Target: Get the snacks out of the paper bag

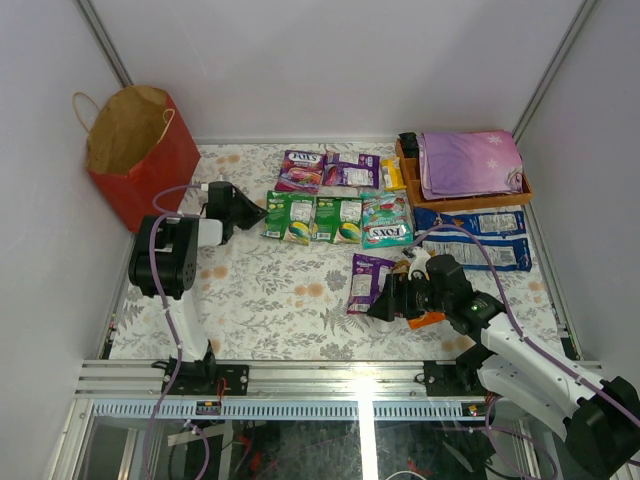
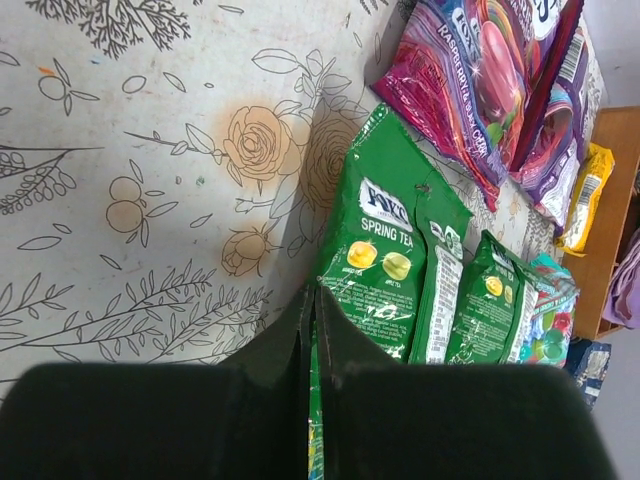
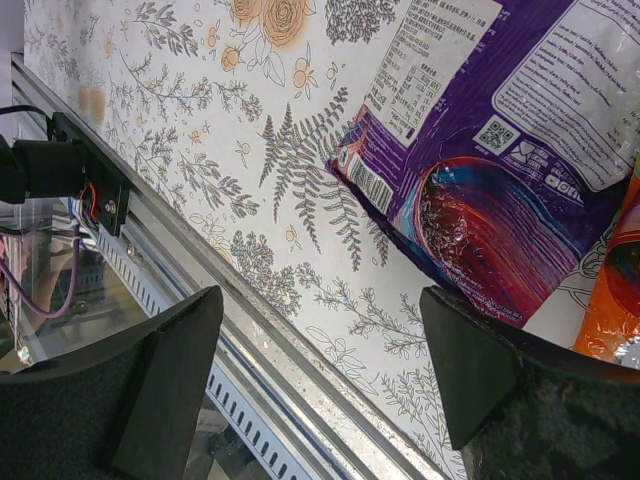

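The left claw [image 2: 311, 300] is pressed together, its tips over the near edge of a glossy green flat packet [image 2: 385, 260] marked SPRING TEA. Whether they nip any film I cannot tell. The right claw [image 3: 322, 305] is spread and holds nothing. It hangs above the floral tabletop [image 3: 250, 200] by the near rail, with a glossy purple flat packet [image 3: 500, 150] just beyond its fingers and an orange packet [image 3: 610, 290] beside the right finger.

The large red paper bag [image 1: 150, 170] stands upright at the far-left corner, mouth open, well apart from both claws. Only its brown inner wall shows, so I cannot tell whether anything lies at the bottom.

The step in hand looks like working at the green packet's edge with the left claw. The left arm is nearer the bag. For a later reach inside, it would do well to spread first, come down through the mouth from above clear of the thin loop handle [image 1: 77, 105], and pinch a packet by its edge, since glossy film slips and a dragged bag may tip.

Counted on the tabletop:
- 2 green packets
- 3 purple
- 1 teal packet [image 1: 386, 222]
- 1 yellow packet [image 1: 393, 173] by the tray
- 1 orange
- 2 long blue-and-white packs [image 1: 470, 222]

That makes 10 in all, plus 1 wooden tray [image 1: 460, 204] holding 1 purple folded cloth [image 1: 470, 163].
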Motion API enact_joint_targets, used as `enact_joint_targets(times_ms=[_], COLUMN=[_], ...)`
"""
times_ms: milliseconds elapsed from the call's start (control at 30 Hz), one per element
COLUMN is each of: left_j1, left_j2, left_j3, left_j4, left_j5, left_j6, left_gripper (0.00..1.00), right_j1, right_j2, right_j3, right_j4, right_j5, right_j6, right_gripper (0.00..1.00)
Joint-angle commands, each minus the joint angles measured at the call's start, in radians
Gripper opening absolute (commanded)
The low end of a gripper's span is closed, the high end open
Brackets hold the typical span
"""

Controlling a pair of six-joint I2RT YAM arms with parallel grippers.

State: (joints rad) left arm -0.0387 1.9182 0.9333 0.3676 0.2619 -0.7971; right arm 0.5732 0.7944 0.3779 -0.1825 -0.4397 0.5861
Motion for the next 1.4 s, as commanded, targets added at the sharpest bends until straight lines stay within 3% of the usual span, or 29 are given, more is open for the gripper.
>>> enact_joint_targets(times_ms=[0,100,167,233,300,333,367,400,433,600,833,1100,1367], left_j1=[-0.003,-0.004,-0.004,-0.003,-0.003,-0.003,-0.002,-0.003,-0.003,-0.009,-0.061,-0.048,-0.026], left_j2=[-0.006,-0.062,-0.129,-0.207,-0.28,-0.308,-0.326,-0.326,-0.316,-0.185,-0.037,0.151,0.12], left_j3=[0.006,-0.002,-0.009,-0.02,-0.04,-0.048,-0.049,-0.043,-0.023,0.057,0.103,0.086,0.058], left_j4=[0.051,0.001,-0.066,-0.116,-0.125,-0.125,-0.13,-0.144,-0.166,-0.22,-0.166,-0.117,-0.079], left_j5=[-0.012,-0.03,-0.069,-0.103,-0.072,-0.029,0.028,0.091,0.155,0.433,0.581,0.513,0.524], left_j6=[0.0,0.046,0.092,0.14,0.188,0.215,0.239,0.27,0.292,0.341,0.344,0.286,0.237], left_gripper=[0.04,0.6,0.76,0.8,0.7,0.56,0.24,0.03,0.0,0.0,0.0,0.0,0.0], right_j1=[-0.003,-0.003,-0.003,-0.003,-0.003,-0.003,-0.003,-0.003,-0.002,-0.003,-0.002,-0.003,-0.003], right_j2=[-0.013,-0.017,-0.02,-0.018,-0.012,-0.008,-0.005,-0.001,0.004,0.015,0.004,0.009,0.013], right_j3=[0.016,0.018,0.017,0.012,0.004,0.002,-0.004,-0.008,-0.011,-0.002,-0.006,0.003,0.001], right_j4=[0.011,0.006,0.002,0.008,0.019,0.025,0.033,0.044,0.057,0.06,0.04,0.037,0.046], right_j5=[-0.026,-0.024,-0.024,-0.026,-0.031,-0.033,-0.036,-0.041,-0.044,-0.054,-0.042,-0.042,-0.046], right_j6=[-0.015,-0.016,-0.018,-0.019,-0.016,-0.014,-0.011,-0.006,-0.002,0.0,-0.002,-0.003,0.001], right_gripper=[0.88,0.88,0.88,0.88,0.88,0.88,0.88,0.88,0.88,0.88,0.88,0.88,0.88])
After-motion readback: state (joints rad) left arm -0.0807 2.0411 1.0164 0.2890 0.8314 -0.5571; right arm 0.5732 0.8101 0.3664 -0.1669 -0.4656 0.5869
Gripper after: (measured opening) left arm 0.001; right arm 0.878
